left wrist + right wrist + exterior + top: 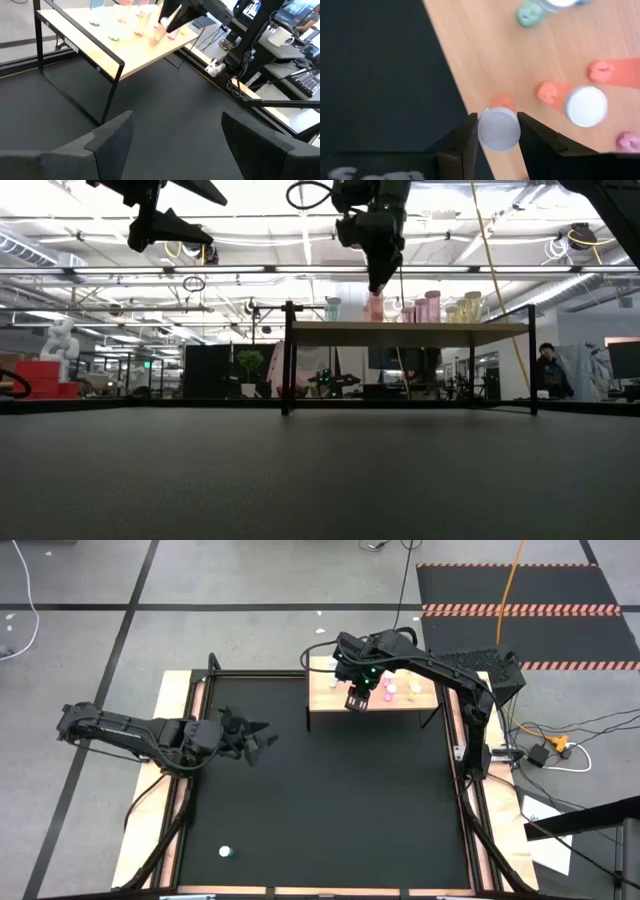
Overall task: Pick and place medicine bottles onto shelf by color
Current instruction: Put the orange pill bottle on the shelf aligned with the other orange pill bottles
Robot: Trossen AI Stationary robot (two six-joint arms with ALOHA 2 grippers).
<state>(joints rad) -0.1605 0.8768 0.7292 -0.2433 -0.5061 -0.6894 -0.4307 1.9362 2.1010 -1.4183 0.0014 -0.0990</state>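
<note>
The right wrist view shows the right claw (498, 132) pinching a pink bottle (499, 128) by its white cap at the shelf (325, 703) edge. The left claw (172, 132) hovers spread beside the shelf. Only the high view shows a lone bottle (225, 852) on the counter (330, 810), far from the shelf.

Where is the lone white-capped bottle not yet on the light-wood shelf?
In the high view, the lone bottle stands on the black table near its front-left corner, far from the shelf.
</note>
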